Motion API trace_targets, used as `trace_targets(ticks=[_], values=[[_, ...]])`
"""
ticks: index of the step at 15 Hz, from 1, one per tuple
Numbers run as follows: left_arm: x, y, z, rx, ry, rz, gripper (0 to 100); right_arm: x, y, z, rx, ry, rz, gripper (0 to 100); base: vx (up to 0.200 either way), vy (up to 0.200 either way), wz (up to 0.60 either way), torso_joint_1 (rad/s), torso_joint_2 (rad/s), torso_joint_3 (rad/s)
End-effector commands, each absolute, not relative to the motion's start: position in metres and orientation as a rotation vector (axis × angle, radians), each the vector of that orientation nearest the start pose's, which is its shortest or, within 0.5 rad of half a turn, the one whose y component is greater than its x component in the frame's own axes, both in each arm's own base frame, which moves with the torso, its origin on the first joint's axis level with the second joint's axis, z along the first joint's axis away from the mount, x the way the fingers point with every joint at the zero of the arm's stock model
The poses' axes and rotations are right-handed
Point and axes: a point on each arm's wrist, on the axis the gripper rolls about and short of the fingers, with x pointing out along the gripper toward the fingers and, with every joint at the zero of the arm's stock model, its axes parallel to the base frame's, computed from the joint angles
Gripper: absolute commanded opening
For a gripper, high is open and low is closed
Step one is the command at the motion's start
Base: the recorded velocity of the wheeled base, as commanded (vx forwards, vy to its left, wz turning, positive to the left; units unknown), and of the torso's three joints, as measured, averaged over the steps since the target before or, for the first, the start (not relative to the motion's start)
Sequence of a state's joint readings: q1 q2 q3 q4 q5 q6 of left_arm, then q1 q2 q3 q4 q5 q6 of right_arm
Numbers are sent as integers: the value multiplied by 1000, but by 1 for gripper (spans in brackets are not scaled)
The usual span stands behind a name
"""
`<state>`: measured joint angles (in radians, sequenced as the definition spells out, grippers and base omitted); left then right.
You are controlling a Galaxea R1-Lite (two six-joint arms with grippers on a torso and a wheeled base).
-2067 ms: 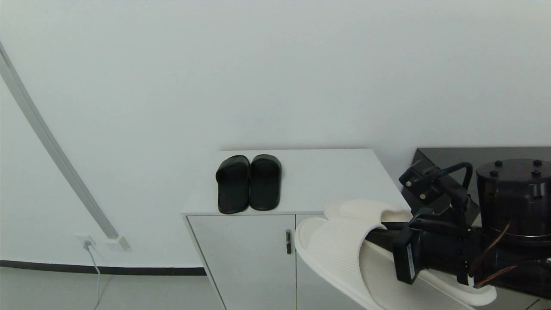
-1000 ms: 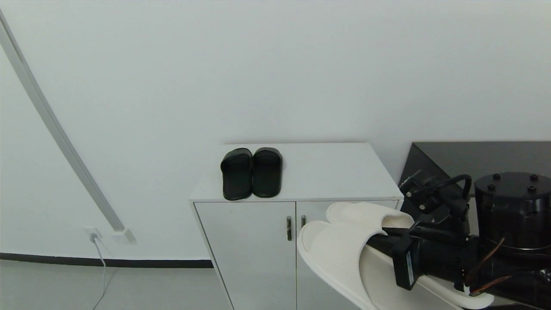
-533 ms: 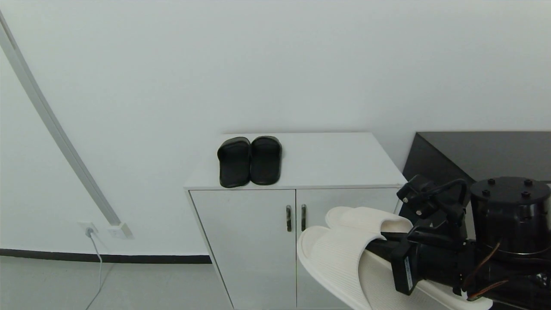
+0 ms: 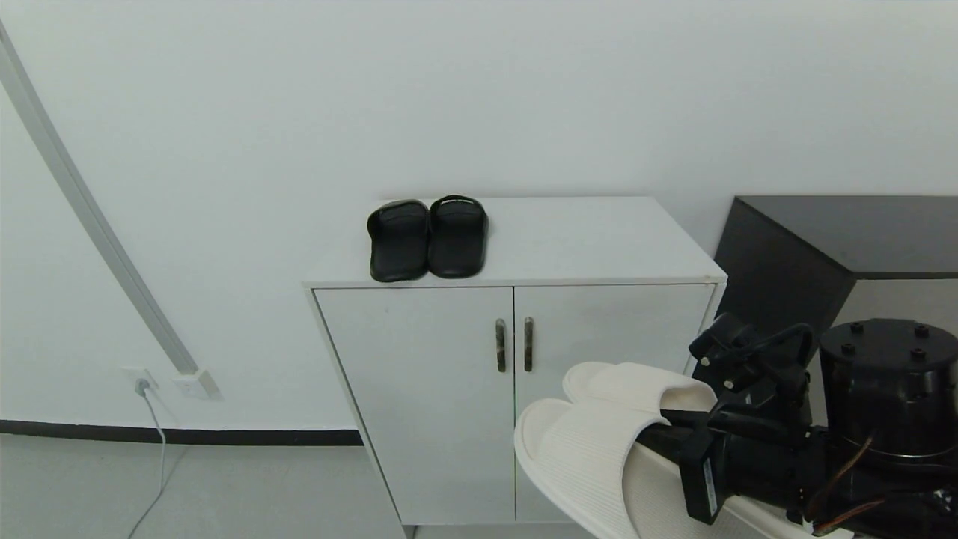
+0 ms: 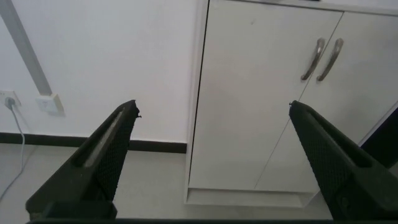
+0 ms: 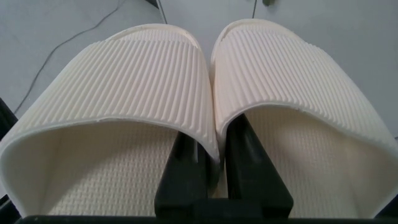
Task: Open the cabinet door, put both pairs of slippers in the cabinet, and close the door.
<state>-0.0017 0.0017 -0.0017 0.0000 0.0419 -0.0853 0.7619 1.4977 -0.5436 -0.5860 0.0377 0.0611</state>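
Observation:
A white cabinet (image 4: 419, 389) stands against the wall with both doors closed; its two metal handles (image 4: 513, 344) meet at the middle. A pair of black slippers (image 4: 426, 238) sits on its top, left of centre. My right gripper (image 6: 210, 163) is shut on a pair of white ribbed slippers (image 4: 591, 442), one finger inside each slipper, held in front of the right door, low down. In the left wrist view my left gripper (image 5: 211, 112) is open, facing the cabinet (image 5: 261, 112) and its handles (image 5: 323, 59), with nothing between the fingers.
A black table (image 4: 846, 239) stands right of the cabinet. A wall socket with a plugged cable (image 4: 138, 385) and a slanted grey conduit (image 4: 82, 209) are on the wall at the left. Bare grey floor lies left of the cabinet.
The head view has dropped, so the cabinet front and handles show fully now. The right gripper still holds the white slippers in the same place in the picture.

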Motion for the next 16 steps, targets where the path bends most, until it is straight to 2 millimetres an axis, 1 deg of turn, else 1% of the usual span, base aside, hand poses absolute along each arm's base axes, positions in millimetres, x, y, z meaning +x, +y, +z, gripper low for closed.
trace_targets(ticks=[1, 8, 16], values=[[-23, 1, 76, -86, -2, 41, 100, 171, 164, 162, -79, 385, 778, 0, 0, 0, 0, -203, 535, 325], [-23, 1, 76, -86, -2, 40, 100, 172, 165, 159, -85, 396, 778, 0, 0, 0, 0, -177, 499, 318], [-23, 1, 76, -86, -2, 40, 100, 171, 164, 157, -85, 396, 777, 0, 0, 0, 0, -120, 462, 341]])
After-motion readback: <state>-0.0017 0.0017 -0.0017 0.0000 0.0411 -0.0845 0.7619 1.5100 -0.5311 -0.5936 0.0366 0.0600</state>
